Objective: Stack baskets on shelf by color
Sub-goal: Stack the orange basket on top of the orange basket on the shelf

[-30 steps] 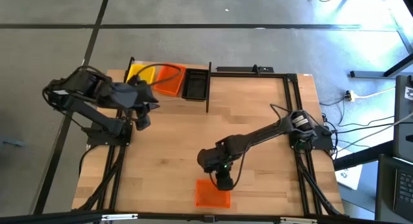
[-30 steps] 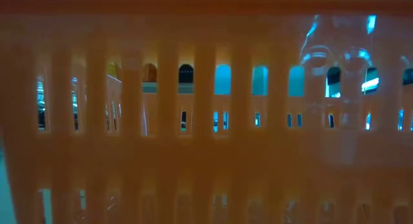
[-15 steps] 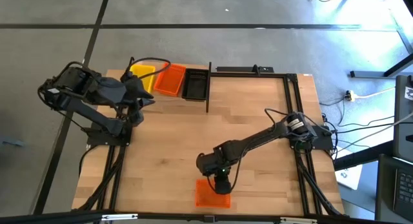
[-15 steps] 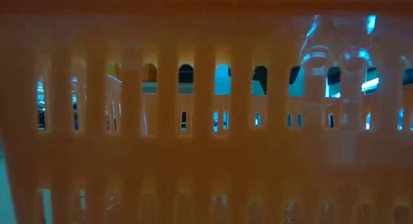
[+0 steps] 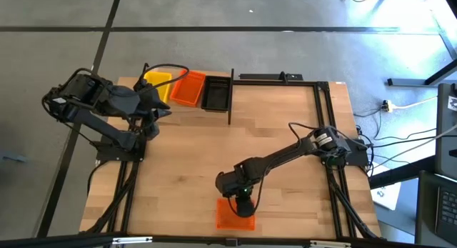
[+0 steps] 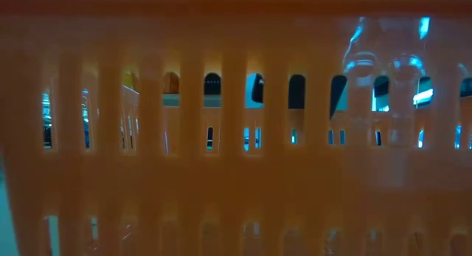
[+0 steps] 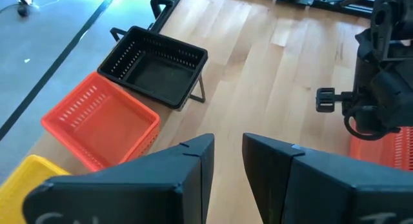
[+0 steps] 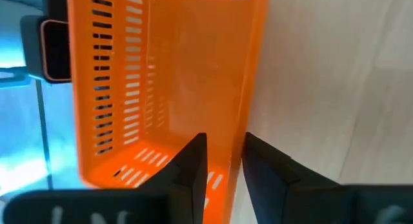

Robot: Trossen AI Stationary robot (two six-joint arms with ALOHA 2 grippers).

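The right gripper (image 5: 243, 207) hangs over the far wall of an orange perforated plastic basket (image 5: 234, 216) at the near edge of the wooden desk (image 5: 285, 126), its jaws slightly parted astride that wall without closing on it. The left gripper (image 5: 158, 113) waits at the far left, jaws slightly apart and empty. Beside it, yellow (image 5: 156, 81), orange (image 5: 188, 89) and black (image 5: 216, 94) mesh baskets sit left to right in the black metal shelf (image 5: 230, 98).
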